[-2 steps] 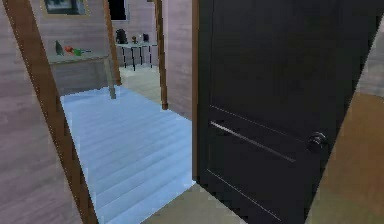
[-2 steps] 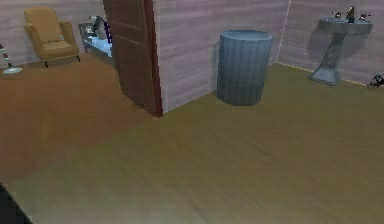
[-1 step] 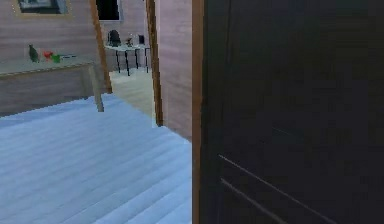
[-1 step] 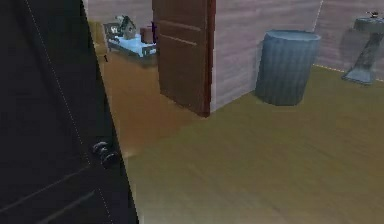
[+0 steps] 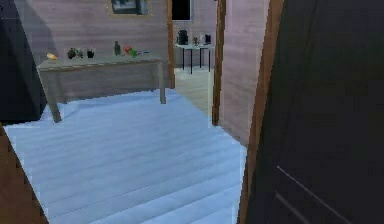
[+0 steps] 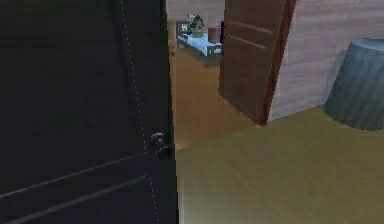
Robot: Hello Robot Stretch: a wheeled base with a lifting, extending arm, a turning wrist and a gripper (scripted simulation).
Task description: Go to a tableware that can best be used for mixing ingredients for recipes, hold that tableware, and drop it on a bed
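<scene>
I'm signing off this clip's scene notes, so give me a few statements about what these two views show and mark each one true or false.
1. A long wooden table with small things on its top stands on a pale plank floor in the forward view. True.
2. The dark panelled door in the arm side view has a long lever handle. False: it has a small round knob.
3. A grey round bin stands at the arm side view's right. True.
4. The brown wooden door is shut flat in its frame. False: it stands swung open, with a passage to another room at its left.
</scene>
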